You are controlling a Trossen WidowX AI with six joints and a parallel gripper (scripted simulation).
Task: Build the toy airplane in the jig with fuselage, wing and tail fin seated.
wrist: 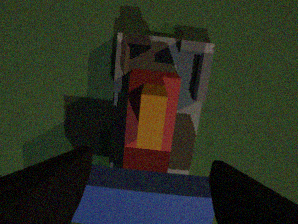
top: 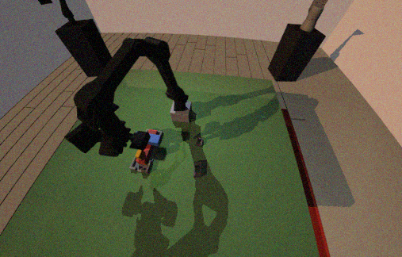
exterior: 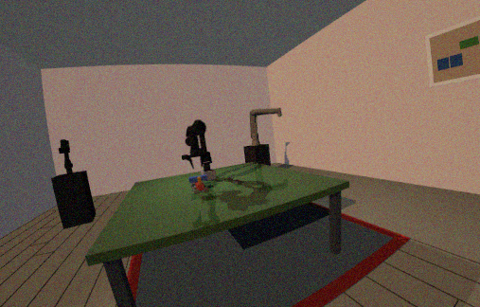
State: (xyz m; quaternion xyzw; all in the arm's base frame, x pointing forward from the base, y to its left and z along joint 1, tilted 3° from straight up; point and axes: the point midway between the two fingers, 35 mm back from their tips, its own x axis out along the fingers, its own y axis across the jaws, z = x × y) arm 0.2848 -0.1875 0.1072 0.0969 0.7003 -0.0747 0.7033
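While our green table shows up fine, the black arm hides some of the build from the top. Our gripper is spread, nothing pinched. The jig sits under the red fuselage, the blue wing gets cut off in the wrist view, and the orange fin stands on the fuselage; we can't tell if it's fully seated.

A green table beneath the grey jig and two small dark holders.
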